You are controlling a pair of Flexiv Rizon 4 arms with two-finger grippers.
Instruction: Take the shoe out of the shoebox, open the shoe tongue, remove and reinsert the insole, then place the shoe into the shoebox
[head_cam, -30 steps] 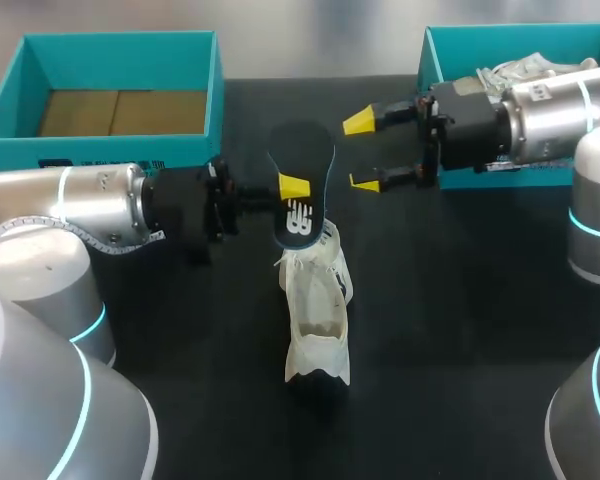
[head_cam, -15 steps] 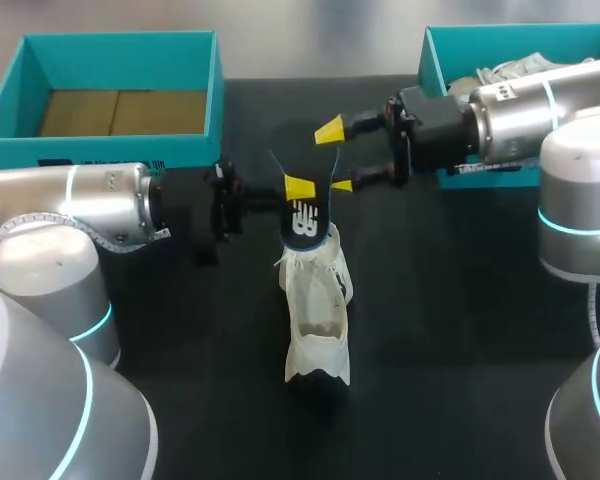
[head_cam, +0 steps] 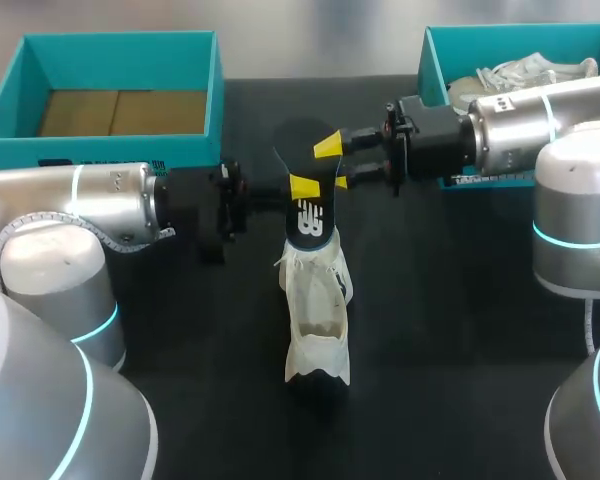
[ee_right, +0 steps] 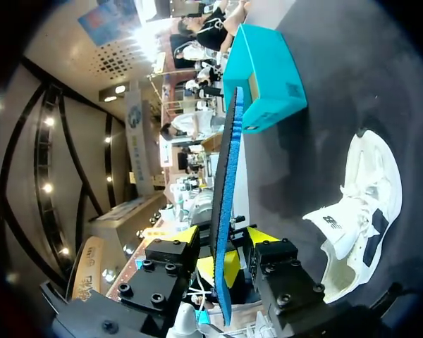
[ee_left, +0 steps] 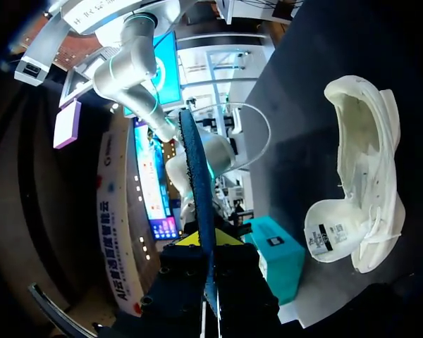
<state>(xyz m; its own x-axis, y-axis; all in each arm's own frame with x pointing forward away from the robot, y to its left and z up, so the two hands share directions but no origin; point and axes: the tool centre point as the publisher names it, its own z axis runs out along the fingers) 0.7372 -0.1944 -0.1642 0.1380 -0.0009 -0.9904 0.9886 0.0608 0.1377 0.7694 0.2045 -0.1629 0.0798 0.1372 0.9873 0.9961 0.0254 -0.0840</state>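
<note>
Right gripper (head_cam: 333, 165) slid in, fingers spread around the insole (head_cam: 302, 150). Left gripper (head_cam: 302, 190) pinches it above the white shoe (head_cam: 317, 300). Left box (head_cam: 100, 152) holds cardboard (head_cam: 120, 112), right box (head_cam: 432, 55) another shoe (head_cam: 520, 72). Insole has a white logo (head_cam: 311, 215).
</note>
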